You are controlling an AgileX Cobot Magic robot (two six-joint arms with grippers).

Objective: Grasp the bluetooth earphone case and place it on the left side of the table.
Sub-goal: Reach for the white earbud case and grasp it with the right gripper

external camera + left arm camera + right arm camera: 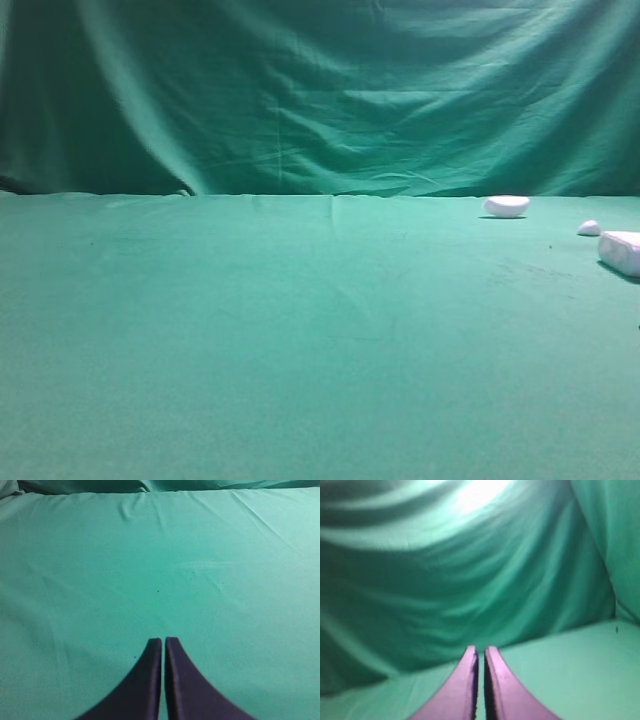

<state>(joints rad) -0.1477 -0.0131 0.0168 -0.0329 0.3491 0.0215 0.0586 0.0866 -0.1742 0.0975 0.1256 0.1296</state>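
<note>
Neither arm shows in the high view, so the wrist cameras are the only guide to the tools. The left gripper (pixel 163 641) has its two dark fingers pressed almost together, only a thin slit between them, and nothing sits in that slit. Ahead of and below it lies bare green table (pixel 160 570) with a few creases and specks. It seems to be parked over the empty stretch where the case is meant to end up, though no white item appears anywhere in front of it.

The right gripper (pixel 481 650) is closed the same way, its fingers nearly meeting and holding nothing. It points up and outward at the draped backdrop (pixel 445 570) rather than down at the cloth; only a strip of tabletop shows past its tips. That raised pose looks like a resting stance, not a reach.

The earphone case (pixel 621 252) lies at the far right edge of the high view, partly cut off by the frame, flat on the table and untouched. Just beyond it sits a tiny white bit (pixel 589 228), and further back a small bowl-shaped piece (pixel 506 206); all three are apart from each other. The case is outside what the right wrist camera sees, so it probably lies below and to one side of that tool, though I cannot tell which.

Judging from this, the grasp has not begun. The right gripper would have to open, tilt down and find the case first.
</note>
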